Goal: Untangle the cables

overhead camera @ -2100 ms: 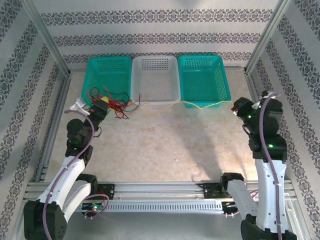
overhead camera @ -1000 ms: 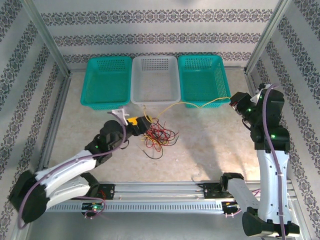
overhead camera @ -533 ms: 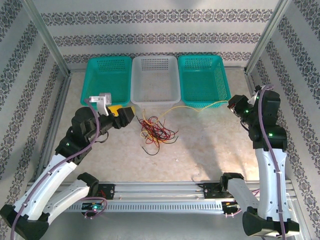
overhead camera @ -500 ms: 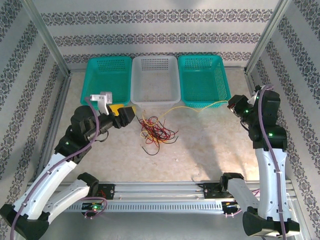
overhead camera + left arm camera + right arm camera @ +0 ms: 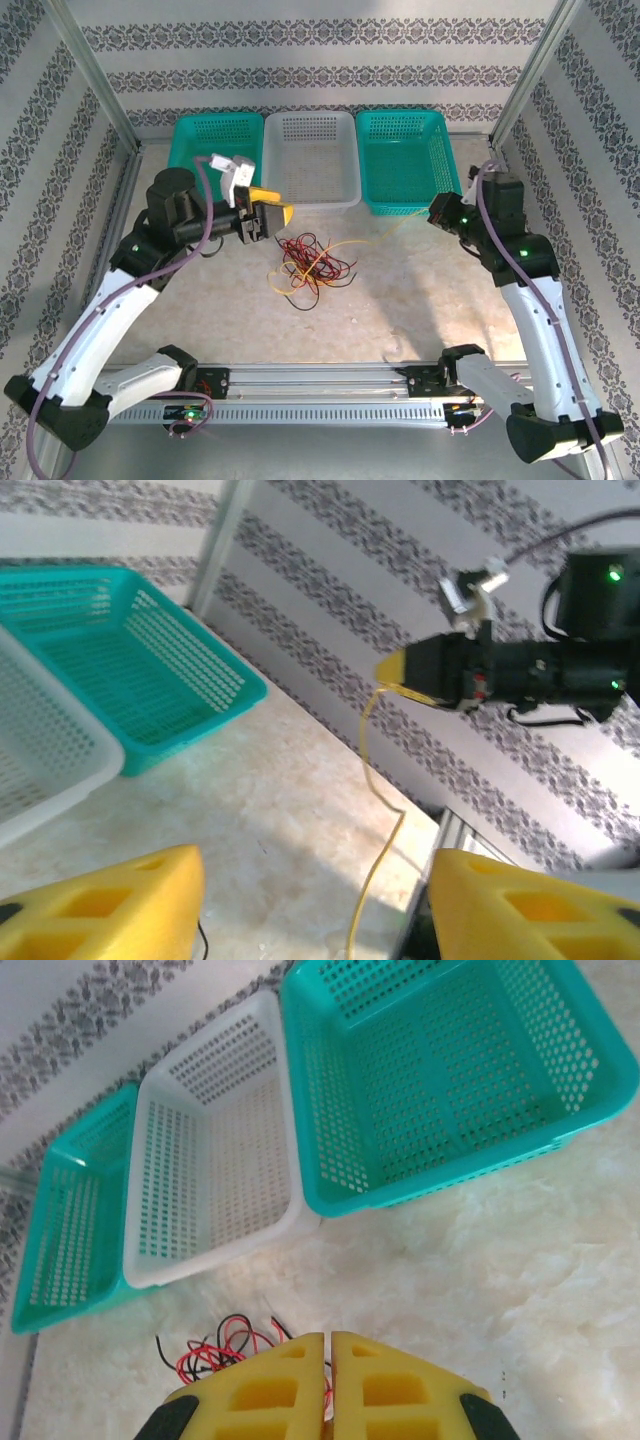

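The red and black cables (image 5: 312,264) lie in a loose tangle on the table in front of the white basket; the right wrist view shows them (image 5: 205,1352) just beyond my fingers. The yellow cable (image 5: 363,742) runs from that tangle across the table up to my right gripper (image 5: 437,212), which is shut on its end (image 5: 392,668). In its own view the right gripper (image 5: 328,1360) has its pads pressed together. My left gripper (image 5: 272,222) hovers above and left of the tangle, open, with nothing between its pads (image 5: 100,910).
Three baskets stand in a row at the back: teal (image 5: 205,140), white (image 5: 310,160) and teal (image 5: 405,160). Patterned walls and metal posts close in both sides. A rail (image 5: 320,385) runs along the near edge.
The left gripper rose and shifted right above the tangle, its jaws narrowing. The right arm swung left toward the middle, slackening the yellow cable. The tangle stayed put.
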